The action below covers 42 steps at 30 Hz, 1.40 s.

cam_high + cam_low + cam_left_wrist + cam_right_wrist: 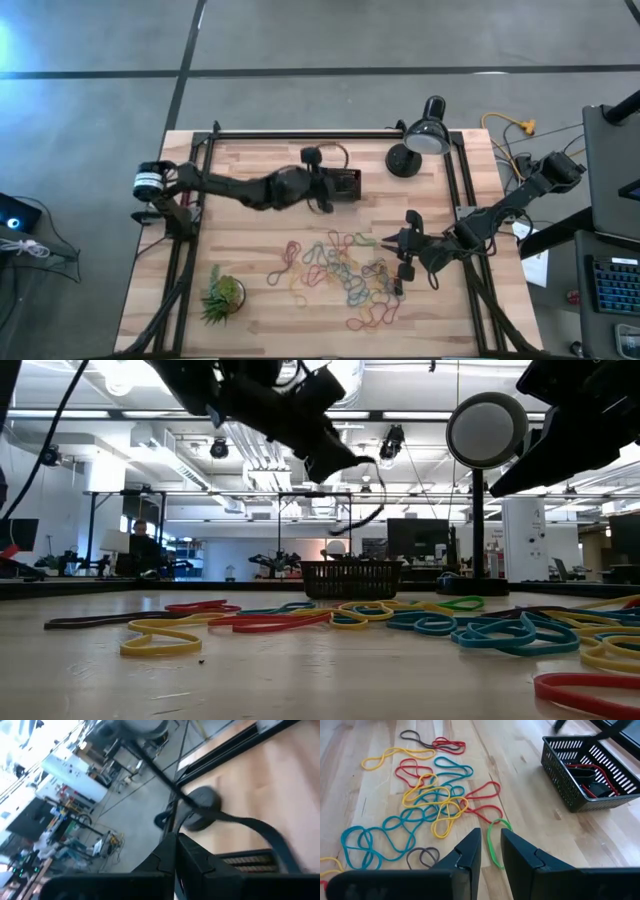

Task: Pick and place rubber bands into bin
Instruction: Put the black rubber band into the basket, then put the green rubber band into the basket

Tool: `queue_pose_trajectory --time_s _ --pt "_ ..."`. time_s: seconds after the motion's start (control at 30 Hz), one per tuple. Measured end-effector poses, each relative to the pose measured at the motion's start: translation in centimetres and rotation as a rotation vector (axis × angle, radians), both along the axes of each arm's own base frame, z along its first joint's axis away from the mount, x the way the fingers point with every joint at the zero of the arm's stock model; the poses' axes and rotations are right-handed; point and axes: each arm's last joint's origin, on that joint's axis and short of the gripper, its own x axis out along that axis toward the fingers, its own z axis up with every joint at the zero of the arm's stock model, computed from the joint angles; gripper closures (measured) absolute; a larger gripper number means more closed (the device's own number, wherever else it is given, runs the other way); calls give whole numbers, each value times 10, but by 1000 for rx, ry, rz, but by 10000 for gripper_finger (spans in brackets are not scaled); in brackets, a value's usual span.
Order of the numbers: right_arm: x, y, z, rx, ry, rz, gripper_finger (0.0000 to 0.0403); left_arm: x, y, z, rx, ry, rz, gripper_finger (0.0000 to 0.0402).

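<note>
Many coloured rubber bands (340, 270) lie loose on the wooden table, also seen in the low view (400, 620) and the right wrist view (425, 800). The black slotted bin (347, 183) stands at the far middle (350, 578) and holds red and black bands (590, 770). My left gripper (328, 195) is shut on a black rubber band (260, 827) above the bin. My right gripper (491, 847) hovers open over the far right edge of the pile (386, 241), with a green band (492, 837) on the table beyond its fingertips. My left gripper pinches one end of the black rubber band (182, 837) between its two fingertips, reaching nearly level from the table's left. The band is lifted clear and hangs slack in a curve below the fingers (368, 512), above the bin.
A black desk lamp (425, 140) stands at the far right, its head high in the low view (487, 430). A spiky green plant (222, 295) sits near the left front. Black frame rails (460, 190) run along the table's sides and far edge.
</note>
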Motion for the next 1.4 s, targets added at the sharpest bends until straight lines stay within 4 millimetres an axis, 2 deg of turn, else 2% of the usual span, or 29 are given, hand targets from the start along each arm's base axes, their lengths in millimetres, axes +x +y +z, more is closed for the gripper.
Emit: queue_pose_trajectory --time_s 0.17,0.3,0.7,1.0,1.4 --pt "0 0 0 1 -2 0 335 -5 30 -4 -70 -24 35 402" --pt "0 0 0 -4 -1 2 335 -5 40 -8 -144 -48 -14 402" --pt "-1 -1 -3 -11 7 1 335 11 47 -64 -212 93 10 402" --pt "-2 -1 -4 -12 9 0 335 12 47 -75 -241 164 16 398" --pt "-2 -2 -3 -29 1 -14 335 13 45 -75 -248 188 9 331"
